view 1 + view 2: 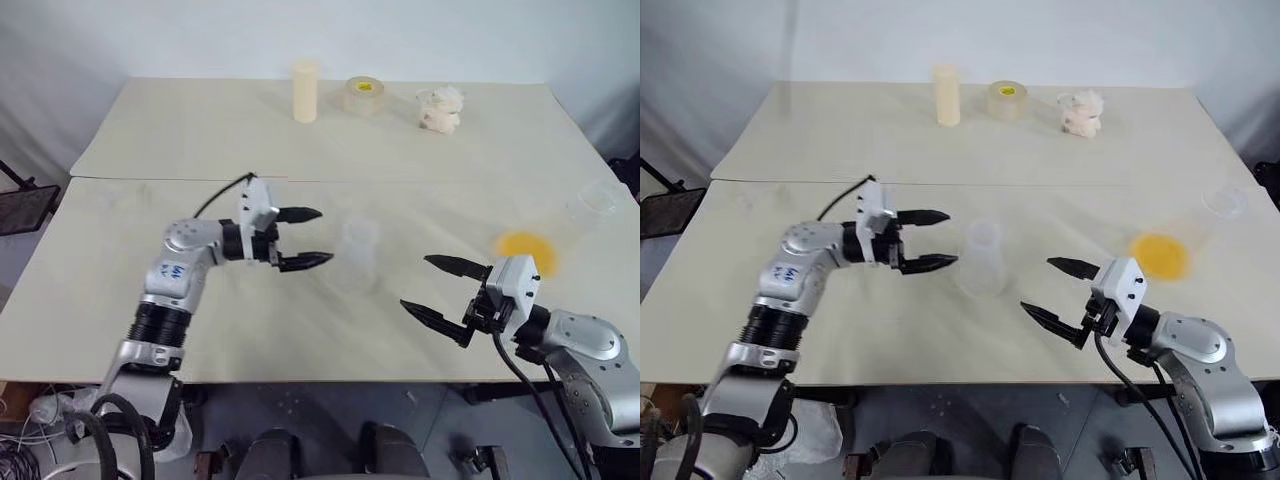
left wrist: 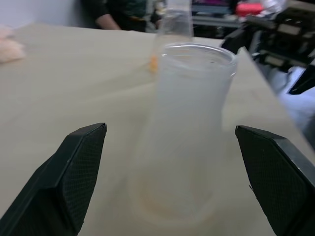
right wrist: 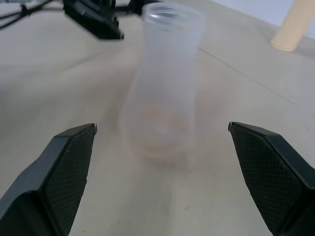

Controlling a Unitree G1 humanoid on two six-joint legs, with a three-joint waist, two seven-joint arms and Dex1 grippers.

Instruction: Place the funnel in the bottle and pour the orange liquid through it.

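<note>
The left gripper (image 1: 305, 238) hangs level over the table (image 1: 200, 140) with its two black fingers spread wide and nothing between them, pointing at the bottle (image 1: 359, 254), which stands upright just beside its fingertips near the middle of the near table half. The bottle is a thin, clear plastic flask, so I judge it light, somewhat springy under pressure and smooth enough to slip; its broad base should keep it steady, and the sensible place to hold it is low on the neck or at the shoulder, squeezed gently. Its mouth looks open and without a funnel on it, though the clear plastic makes that hard to settle. To its right the right gripper (image 1: 440, 290) also stands wide open and empty, aimed back toward the bottle. Further right the orange liquid (image 1: 526, 249) shows as a bright patch; the vessel around it is transparent, but its neck and round rim can be traced, and I would expect it to be equally light and easy to tip. Near the right table edge shows a small clear ring, the mouth of that vessel.
</note>
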